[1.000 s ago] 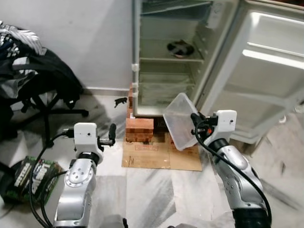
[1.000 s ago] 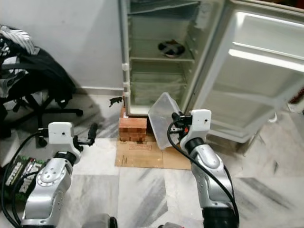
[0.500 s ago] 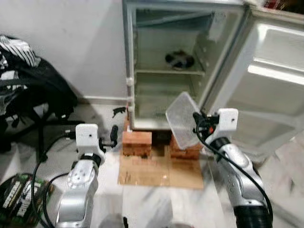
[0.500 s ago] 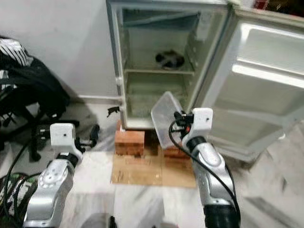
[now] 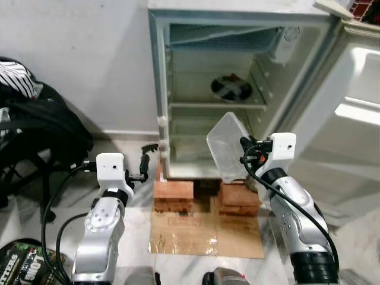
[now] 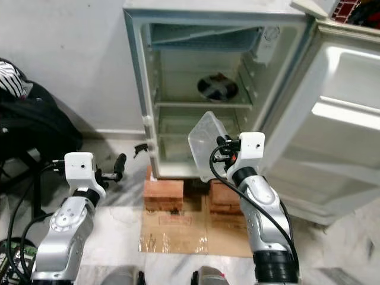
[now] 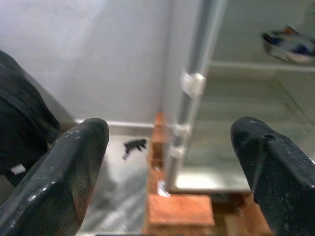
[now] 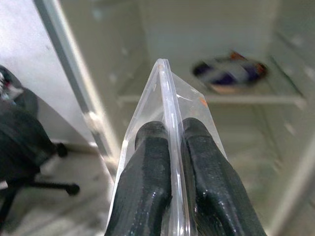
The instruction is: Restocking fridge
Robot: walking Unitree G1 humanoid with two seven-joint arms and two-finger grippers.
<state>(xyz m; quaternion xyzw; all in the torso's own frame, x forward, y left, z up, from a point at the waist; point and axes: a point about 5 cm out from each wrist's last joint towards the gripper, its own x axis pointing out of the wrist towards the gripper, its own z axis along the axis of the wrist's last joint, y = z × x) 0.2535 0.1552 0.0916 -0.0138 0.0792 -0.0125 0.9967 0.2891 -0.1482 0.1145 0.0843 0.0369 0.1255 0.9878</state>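
Note:
The small white fridge point(image 5: 159, 89) stands open on brick stacks, its door point(image 5: 350, 119) swung to the right. A dark bowl point(image 5: 232, 88) rests on its middle shelf. My right gripper point(image 5: 242, 149) is shut on the rim of a clear plastic container point(image 5: 225, 145), held tilted in front of the fridge's lower compartment; in the right wrist view both fingers point(image 8: 147, 162) pinch the container edge point(image 8: 167, 98). My left gripper point(image 5: 143, 164) is open and empty, held left of the fridge, its fingers point(image 7: 74, 162) spread wide in the left wrist view.
Two brick stacks point(image 5: 173, 195) hold up the fridge, with flat cardboard point(image 5: 205, 231) on the marble floor before them. An office chair piled with dark clothes point(image 5: 35, 130) stands at the left. A green and black pack point(image 5: 18, 261) lies by my left side.
The camera has come closer to the fridge and tilted up, so its top shows now. My right gripper keeps the container, still held before the lower compartment.

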